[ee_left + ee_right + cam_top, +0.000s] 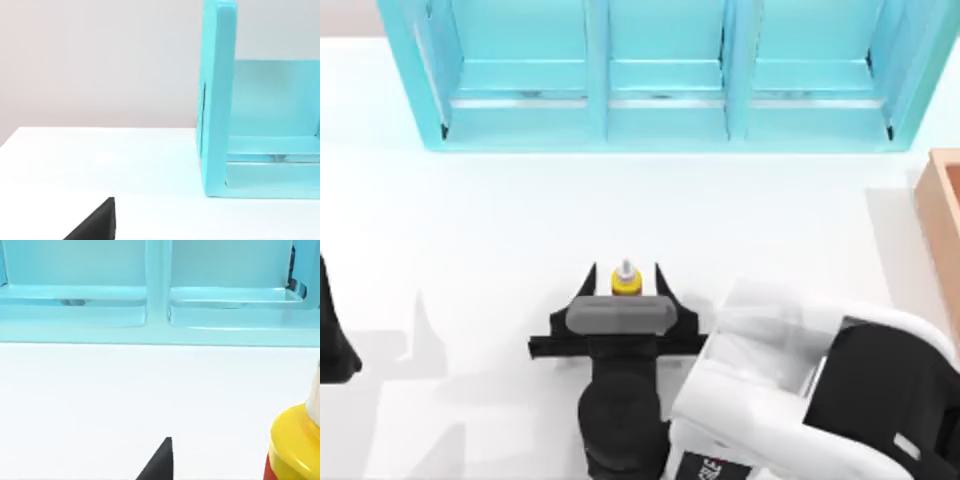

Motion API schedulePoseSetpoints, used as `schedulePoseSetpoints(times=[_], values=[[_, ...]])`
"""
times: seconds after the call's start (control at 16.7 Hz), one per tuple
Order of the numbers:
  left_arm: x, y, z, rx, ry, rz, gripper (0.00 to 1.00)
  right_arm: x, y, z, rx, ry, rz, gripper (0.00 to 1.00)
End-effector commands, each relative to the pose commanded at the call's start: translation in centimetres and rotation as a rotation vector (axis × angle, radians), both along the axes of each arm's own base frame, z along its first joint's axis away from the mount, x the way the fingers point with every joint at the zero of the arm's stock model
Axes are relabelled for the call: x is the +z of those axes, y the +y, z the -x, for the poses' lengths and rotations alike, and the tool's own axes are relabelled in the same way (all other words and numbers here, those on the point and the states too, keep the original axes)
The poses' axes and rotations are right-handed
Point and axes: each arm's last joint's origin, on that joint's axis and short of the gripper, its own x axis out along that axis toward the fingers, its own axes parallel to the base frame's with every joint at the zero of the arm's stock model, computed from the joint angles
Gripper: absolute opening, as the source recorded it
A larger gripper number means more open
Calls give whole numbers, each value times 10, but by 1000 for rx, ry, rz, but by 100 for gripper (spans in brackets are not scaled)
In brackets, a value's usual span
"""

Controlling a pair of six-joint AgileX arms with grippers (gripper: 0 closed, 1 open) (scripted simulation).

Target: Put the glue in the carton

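While the left arm (332,335) sits parked at the table's left edge, the right gripper (625,285) is at the table's middle with its fingers spread wide on either side of the glue (625,281). That bottle stands upright between them, no finger visibly touching it. Carton (942,215) lies well apart at the right edge, cabinet (660,75) at the back.

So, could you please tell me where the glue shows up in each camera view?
Top view: the glue stands low in the middle, between the right gripper's open fingers.
Left wrist view: it is not in this picture.
Right wrist view: the glue sits at the lower right corner, cut by the edge.
Shared landmark: the turquoise cabinet behind the white table.
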Motion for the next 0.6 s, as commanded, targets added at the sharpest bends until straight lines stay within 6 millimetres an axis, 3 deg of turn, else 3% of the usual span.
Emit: schedulePoseSetpoints(times=[0.36, 0.6], values=[[0, 0, 0, 0, 0, 0, 100, 0, 0, 0, 0, 0, 0, 2], [0, 0, 0, 0, 0, 0, 100, 0, 0, 0, 0, 0, 0, 0]])
